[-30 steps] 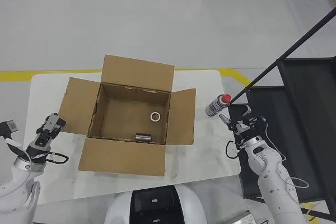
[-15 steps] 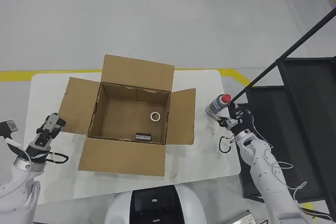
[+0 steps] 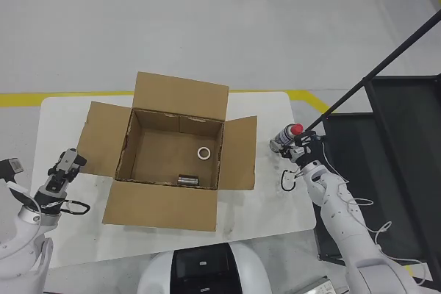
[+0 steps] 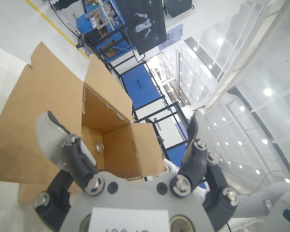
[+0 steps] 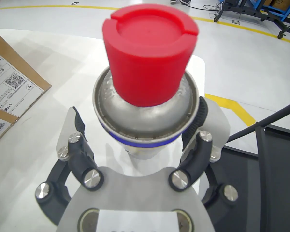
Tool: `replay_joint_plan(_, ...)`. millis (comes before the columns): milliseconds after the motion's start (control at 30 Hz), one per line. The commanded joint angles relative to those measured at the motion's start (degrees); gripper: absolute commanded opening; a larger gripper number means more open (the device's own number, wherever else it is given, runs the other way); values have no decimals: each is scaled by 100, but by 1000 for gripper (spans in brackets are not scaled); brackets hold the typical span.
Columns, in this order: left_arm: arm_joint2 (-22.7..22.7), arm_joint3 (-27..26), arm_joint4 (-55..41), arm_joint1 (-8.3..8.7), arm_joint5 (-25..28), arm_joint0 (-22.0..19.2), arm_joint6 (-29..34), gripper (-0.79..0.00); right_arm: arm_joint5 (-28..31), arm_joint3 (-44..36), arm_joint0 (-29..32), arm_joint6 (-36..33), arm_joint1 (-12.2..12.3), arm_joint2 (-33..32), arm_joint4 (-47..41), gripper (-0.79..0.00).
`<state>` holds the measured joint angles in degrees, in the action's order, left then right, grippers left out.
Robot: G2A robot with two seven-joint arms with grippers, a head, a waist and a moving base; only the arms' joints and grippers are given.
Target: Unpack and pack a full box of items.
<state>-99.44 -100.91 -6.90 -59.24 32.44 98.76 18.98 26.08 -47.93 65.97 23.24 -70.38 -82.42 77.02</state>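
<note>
Two small items lie on the floor of the open cardboard box [image 3: 181, 94], which sits mid-table with all four flaps folded outwards: a white ring [image 3: 203, 153], possibly a roll of tape though the top view is too coarse to be sure, and a short dark cylinder [image 3: 187, 178] on its side near the wall closest to the robot. They are apart from each other.

Outside the box, a spray can [image 3: 283, 137] with a red top stands upright on the white table [image 3: 272, 198], just beside the right-hand flap and near the table's right edge. The right gripper [image 3: 290, 144] is at this can. In its wrist view the can [image 5: 145, 112] stands between the fingers [image 5: 75, 121]. One pad sits against or nearly against the can's shoulder, while the other shows a clear gap of table beside the can, so the jaws are spread around it and not clamped.

Well off to the other side, the left gripper [image 3: 67, 160] hangs over the table's left part, just outside the left flap. Its fingers [image 4: 48, 126] are wide apart with nothing between them, and it points towards the box.
</note>
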Motion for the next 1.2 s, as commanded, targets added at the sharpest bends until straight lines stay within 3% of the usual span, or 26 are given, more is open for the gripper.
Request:
replay_joint_plan(0, 0, 0, 0, 0, 0, 0, 0, 0, -3, 53, -39, 37, -9, 53, 18, -785)
replay_joint_plan(500, 0, 0, 0, 0, 0, 0, 0, 0, 243, -217, 46, 749, 19, -7, -303, -785)
replay_joint_plan(633, 0, 0, 0, 0, 0, 0, 0, 0, 305, -1250, 361, 1117, 106, -248, -195, -785)
replay_joint_plan(767, 0, 0, 0, 0, 0, 0, 0, 0, 120, -3100, 998, 1124, 215, -687, 52, -785)
replay_joint_plan(867, 0, 0, 0, 0, 0, 0, 0, 0, 123, -4548, 1501, 778, 263, -902, 179, -785)
replay_joint_plan(967, 0, 0, 0, 0, 0, 0, 0, 0, 510, -5599, 1812, -288, 292, -877, -28, -785)
replay_joint_plan(1167, 0, 0, 0, 0, 0, 0, 0, 0, 544, -6703, 1764, -2197, 260, -291, -1110, -785)
